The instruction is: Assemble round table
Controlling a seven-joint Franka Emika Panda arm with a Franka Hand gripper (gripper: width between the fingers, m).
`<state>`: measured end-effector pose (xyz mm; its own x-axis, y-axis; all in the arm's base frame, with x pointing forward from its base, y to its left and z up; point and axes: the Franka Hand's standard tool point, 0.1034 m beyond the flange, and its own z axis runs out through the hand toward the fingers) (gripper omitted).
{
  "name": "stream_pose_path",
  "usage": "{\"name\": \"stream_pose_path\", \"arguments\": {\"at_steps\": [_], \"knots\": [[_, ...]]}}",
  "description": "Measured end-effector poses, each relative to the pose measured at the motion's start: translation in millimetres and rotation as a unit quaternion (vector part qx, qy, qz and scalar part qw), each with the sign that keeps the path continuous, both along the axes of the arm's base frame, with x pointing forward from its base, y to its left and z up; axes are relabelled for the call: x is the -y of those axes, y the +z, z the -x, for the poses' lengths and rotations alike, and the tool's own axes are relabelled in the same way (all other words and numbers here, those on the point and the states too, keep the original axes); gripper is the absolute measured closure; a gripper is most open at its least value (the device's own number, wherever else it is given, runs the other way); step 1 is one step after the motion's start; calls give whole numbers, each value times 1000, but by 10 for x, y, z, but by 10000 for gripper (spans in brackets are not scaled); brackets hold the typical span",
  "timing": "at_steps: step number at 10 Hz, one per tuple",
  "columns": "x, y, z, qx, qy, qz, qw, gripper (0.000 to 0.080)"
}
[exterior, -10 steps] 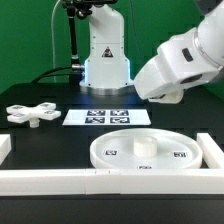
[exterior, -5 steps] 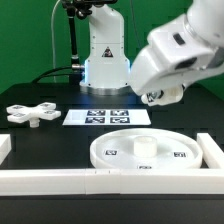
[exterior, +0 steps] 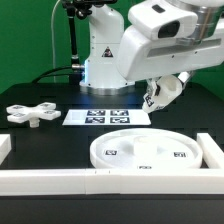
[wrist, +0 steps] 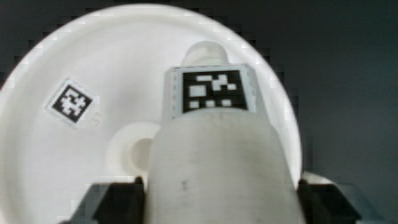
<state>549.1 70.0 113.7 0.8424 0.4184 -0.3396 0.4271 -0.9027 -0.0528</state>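
Black table: claw clenched on leg, long axis tilted toward disc.

White leg aloft near rimmed disc; cross-shaped base lies apart.

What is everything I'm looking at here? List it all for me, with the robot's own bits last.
round disc: 1, white, on the table by the front rail, small square tags on it.
cross-shaped base: 1, white, on the table at the exterior view's left.
short leg: 1, white with a tag, held in the air.
marker board: 1, white with black markers, flat behind the disc.
border rails: white, along the table's front and sides.
table: 1, black.
backdrop: green, behind.
robot arm: 1, white, reaching in from behind.
gripper: 1, shut on the short leg.
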Motion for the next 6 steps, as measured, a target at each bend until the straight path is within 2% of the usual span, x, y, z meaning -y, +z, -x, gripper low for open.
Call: {"name": "stream_pose_path", "arguments": {"at_steps": [2,3,4,5,6], "knots": [[31,12,0,49,-50,-36,997,390],[46,49,19,64,-61,-40,995,390],[51,89,-25,102,-70,-54,991,390],[61,126,-2,126,-71,-57,988,390],[78,117,-55,169,-66,-64,981,390]]}}
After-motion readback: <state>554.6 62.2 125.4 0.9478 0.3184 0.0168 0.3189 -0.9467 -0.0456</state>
